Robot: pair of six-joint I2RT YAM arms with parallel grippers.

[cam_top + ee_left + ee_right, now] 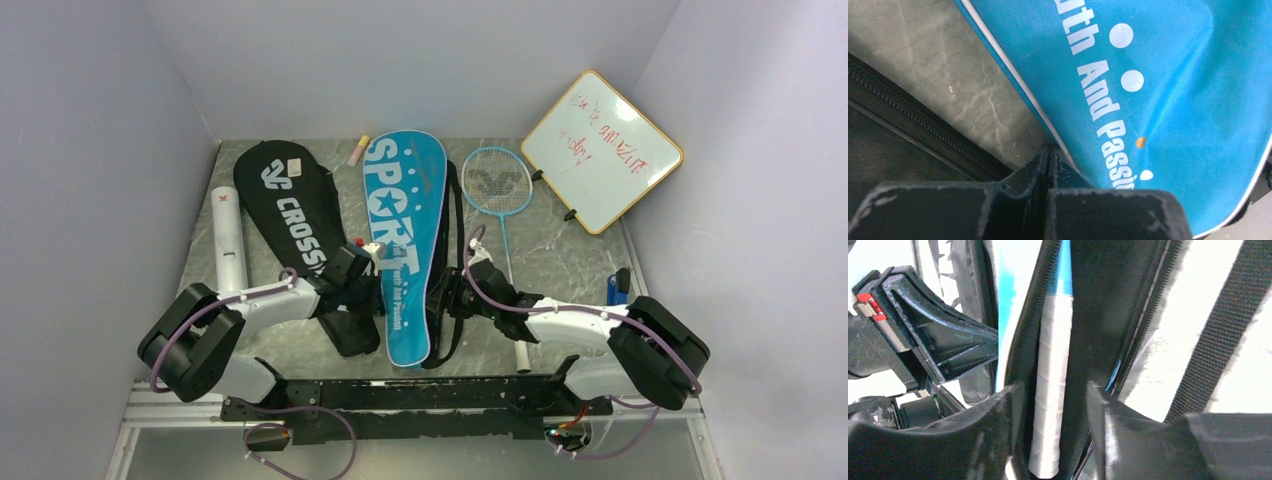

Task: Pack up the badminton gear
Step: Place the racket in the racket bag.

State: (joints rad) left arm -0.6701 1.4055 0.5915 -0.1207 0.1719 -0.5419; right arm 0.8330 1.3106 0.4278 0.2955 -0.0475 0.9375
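Handle (1053, 340) — inside blue cover (405, 240) — between right gripper (1054, 390) fingers (998, 440).

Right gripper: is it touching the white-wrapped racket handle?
Apart. In the right wrist view, the open right gripper straddles the white-wrapped racket handle, with a dark gap on each side.

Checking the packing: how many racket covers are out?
2. The black fabric CROSSWAY racket cover lies left of centre; the blue fabric SPORT racket cover lies just right of it. More could be hidden.
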